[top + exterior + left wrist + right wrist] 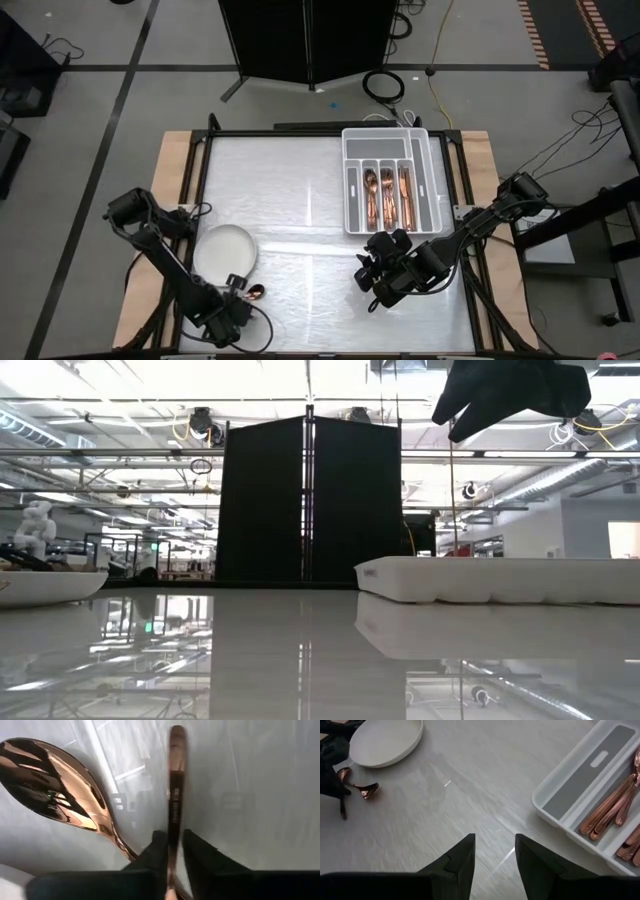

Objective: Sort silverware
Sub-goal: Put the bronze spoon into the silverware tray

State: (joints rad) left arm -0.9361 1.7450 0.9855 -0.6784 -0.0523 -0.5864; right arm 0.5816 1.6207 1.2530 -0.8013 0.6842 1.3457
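Observation:
My left gripper (238, 292) is at the table's near left, just in front of the round white plate (225, 250), and is shut on a slim copper piece of silverware (175, 785). A copper spoon (50, 780) lies beside it, and its neck runs in by the left finger. Both pieces show in the right wrist view (365, 790). My right gripper (368, 278) hangs open and empty above the table, near the white compartmented tray (346, 180). The tray holds several copper pieces (385, 195) lying along its compartments. My left gripper pinches the slim piece's flat handle (174, 827) between its two fingers, which lie along it. The handle's free end (177, 732) sticks out past the fingertips. I cannot tell whether it is clear of the table, or whether the fingers also touch the spoon's neck (122, 851).
The plate (385, 742) rests on the table at the left and the tray (560, 795) at the far right. The shiny table (300, 200) lies bare between them. In the low view the right gripper (510, 395) hangs high above the tray (500, 580).

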